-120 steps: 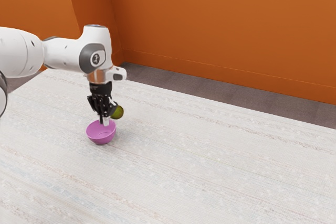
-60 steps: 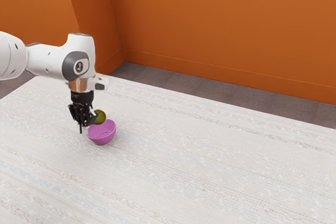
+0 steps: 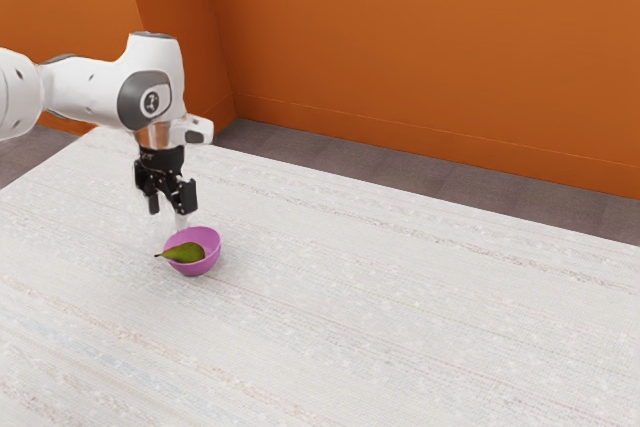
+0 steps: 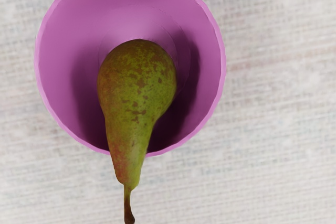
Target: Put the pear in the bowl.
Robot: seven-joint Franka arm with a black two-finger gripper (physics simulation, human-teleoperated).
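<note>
My black gripper [image 3: 169,207] is open above the bowl, a little toward the exterior view's left, with nothing between its fingers. Below it the green pear [image 3: 187,253] lies in the pink-purple bowl [image 3: 207,259], its stem end poking out over the rim toward the exterior view's left. From the wrist view, the pear's [image 4: 137,85] round end is inside the bowl [image 4: 58,51], and its neck and brown stem cross the rim.
Pale, woven-patterned tabletop [image 3: 400,297] surrounds the bowl. Beyond the table's far edge are a grey floor strip [image 3: 330,158] and an orange wall [image 3: 420,47].
The pear has been let go and has come down from the gripper into the bowl. My hand first moved toward the exterior view's left, then rose, and its fingers opened.
</note>
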